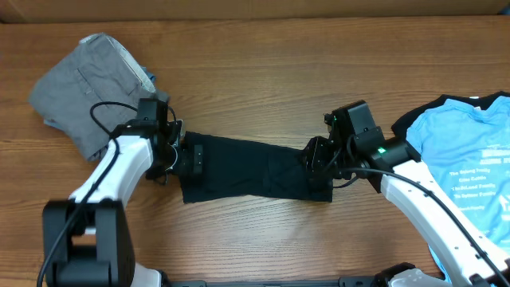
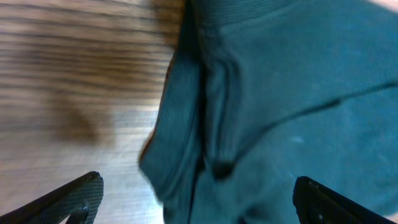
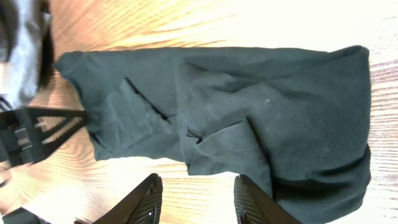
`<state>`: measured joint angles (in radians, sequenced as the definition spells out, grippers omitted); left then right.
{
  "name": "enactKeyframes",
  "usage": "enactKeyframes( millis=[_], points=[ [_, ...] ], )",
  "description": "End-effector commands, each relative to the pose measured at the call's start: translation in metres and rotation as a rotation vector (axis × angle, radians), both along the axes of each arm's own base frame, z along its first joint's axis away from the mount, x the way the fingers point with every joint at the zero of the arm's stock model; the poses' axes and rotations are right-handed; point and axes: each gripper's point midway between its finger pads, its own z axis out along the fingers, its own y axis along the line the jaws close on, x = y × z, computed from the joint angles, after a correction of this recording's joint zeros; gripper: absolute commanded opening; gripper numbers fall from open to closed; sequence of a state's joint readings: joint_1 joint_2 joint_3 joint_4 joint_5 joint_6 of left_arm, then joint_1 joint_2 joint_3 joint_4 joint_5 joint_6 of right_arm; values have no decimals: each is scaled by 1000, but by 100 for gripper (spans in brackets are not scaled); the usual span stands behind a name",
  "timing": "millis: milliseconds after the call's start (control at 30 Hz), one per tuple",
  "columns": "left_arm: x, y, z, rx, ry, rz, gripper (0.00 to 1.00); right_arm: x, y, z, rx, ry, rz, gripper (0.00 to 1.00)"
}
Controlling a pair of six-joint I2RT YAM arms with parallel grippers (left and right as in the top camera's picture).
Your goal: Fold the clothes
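The wide brown wooden table fills the whole view. At its right side lies the light blue printed cotton T-shirt, spread out flat and partly cut by the picture edge. At the far left corner are the grey cloth trousers, folded into a thick packet. Between them, in the middle of the table, lies the black short-sleeved cotton T-shirt, folded to a long narrow band that runs from left to right.

The left pincer hangs over the left end of this band with its jaws wide apart. The cloth edge is under the gap, and the pincer holds nothing. The right pincer is at the right end, its jaws about half apart with bare wood between them, and it is also empty.

I judge that the next step is to grip the left end with the left pincer. The risk is that a pincer closes on the top layer only, because the layers at the left end lie loose and bunched. Then the band would open when it is lifted. If the two ends rise unevenly, the band may also twist or slide on the smooth wood.
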<state>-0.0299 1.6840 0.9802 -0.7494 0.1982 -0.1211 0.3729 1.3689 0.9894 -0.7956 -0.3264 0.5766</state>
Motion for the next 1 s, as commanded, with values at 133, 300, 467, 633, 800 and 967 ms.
enactKeyframes(
  millis=[133, 300, 467, 633, 800, 967],
  points=[
    [-10, -6, -31, -36, 92, -19, 77, 0, 0, 28, 34, -80, 6, 41],
    [-13, -13, -36, -70, 112, -24, 50, 1, -3, 28, 20, -87, -4, 41],
    [-13, -20, -35, -88, 103, -65, 12, -1, -4, 26, 16, -76, -3, 41],
    [-20, -8, -29, -58, 141, -41, 4, -3, -5, 26, 12, -72, -4, 41],
    [-13, 39, 21, 95, 174, 45, 4, 0, -14, 34, 13, -99, -34, 41],
    [14, 42, 101, 77, 69, 63, 4, 8, -29, 43, 21, -130, -88, 42]
  ],
)
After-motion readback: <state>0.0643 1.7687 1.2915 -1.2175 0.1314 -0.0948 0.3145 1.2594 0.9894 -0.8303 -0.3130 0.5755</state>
